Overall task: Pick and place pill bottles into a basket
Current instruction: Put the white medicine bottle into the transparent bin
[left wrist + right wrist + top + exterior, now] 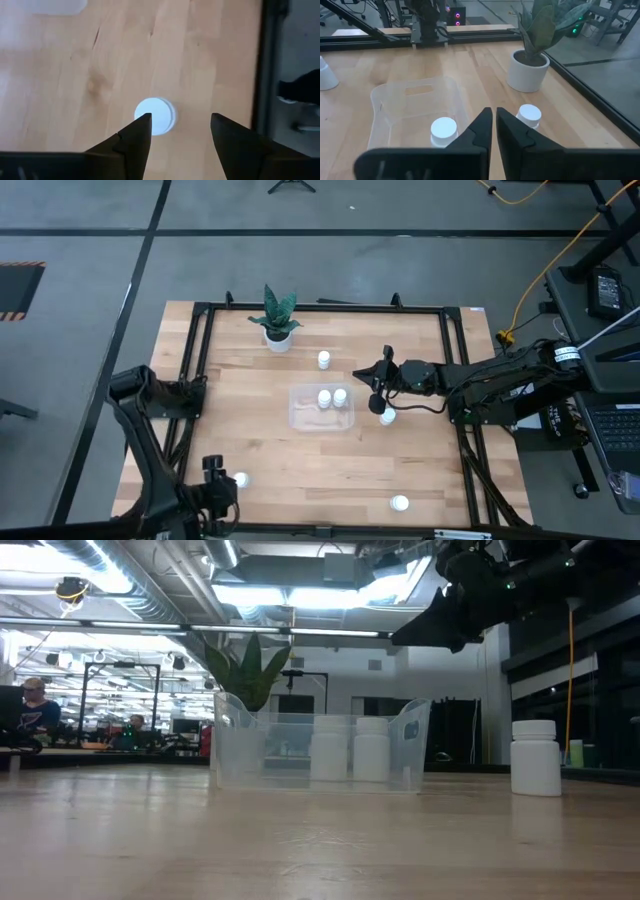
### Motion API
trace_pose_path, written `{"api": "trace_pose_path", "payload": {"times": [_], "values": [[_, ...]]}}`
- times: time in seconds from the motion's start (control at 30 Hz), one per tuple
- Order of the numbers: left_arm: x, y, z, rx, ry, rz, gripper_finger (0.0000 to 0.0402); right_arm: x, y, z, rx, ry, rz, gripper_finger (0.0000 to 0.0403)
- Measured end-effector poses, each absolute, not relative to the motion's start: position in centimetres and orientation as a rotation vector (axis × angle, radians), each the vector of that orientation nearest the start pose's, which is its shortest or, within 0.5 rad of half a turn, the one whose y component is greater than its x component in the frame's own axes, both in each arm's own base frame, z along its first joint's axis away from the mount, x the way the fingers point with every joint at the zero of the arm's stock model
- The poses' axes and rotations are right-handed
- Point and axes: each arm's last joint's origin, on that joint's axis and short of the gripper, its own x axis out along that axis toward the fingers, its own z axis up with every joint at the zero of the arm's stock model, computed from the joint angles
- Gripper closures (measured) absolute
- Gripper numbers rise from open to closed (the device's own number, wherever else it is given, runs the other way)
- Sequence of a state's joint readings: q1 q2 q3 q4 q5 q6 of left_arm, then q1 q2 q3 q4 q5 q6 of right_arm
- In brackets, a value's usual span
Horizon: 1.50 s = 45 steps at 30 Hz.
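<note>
I count six white pill bottles, all upright. Two stand side by side inside the basket (305, 418), a clear shallow container with rounded corners at table centre: one (324, 397), the other (340, 396). One bottle (324, 360) stands beyond the basket, toward the far edge. One (388, 417) is just right of the basket. Two sit near the front edge: left (241, 479) and right (400, 503).
</note>
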<state>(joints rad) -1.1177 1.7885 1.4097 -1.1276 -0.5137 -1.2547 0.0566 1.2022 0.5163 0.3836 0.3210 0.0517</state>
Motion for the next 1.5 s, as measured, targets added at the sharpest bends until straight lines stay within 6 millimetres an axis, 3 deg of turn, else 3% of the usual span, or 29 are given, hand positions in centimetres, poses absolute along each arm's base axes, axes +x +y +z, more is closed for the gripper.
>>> {"api": "trace_pose_path", "payload": {"times": [0.17, 0.3, 0.6, 1.5], "values": [[16.4, -30.0, 20.9, 0.072, 1.108, 0.238, 0.0185, 24.4, 0.5, 21.3, -0.005, 0.290, -0.270, 0.0373], [16.5, -29.9, 20.3, 0.118, 1.127, 0.253, 0.0173, 24.4, 0.5, 21.3, 0.001, 0.289, -0.271, 0.0373], [16.1, -29.0, 20.5, 0.107, 1.137, 0.368, 0.0166, 24.4, 0.5, 21.3, 0.046, 0.284, -0.277, 0.0373], [18.1, -28.2, 20.3, 0.055, 1.273, 0.338, 0.0166, 24.3, 0.6, 21.1, 0.051, 0.301, -0.234, 0.0373]]}}
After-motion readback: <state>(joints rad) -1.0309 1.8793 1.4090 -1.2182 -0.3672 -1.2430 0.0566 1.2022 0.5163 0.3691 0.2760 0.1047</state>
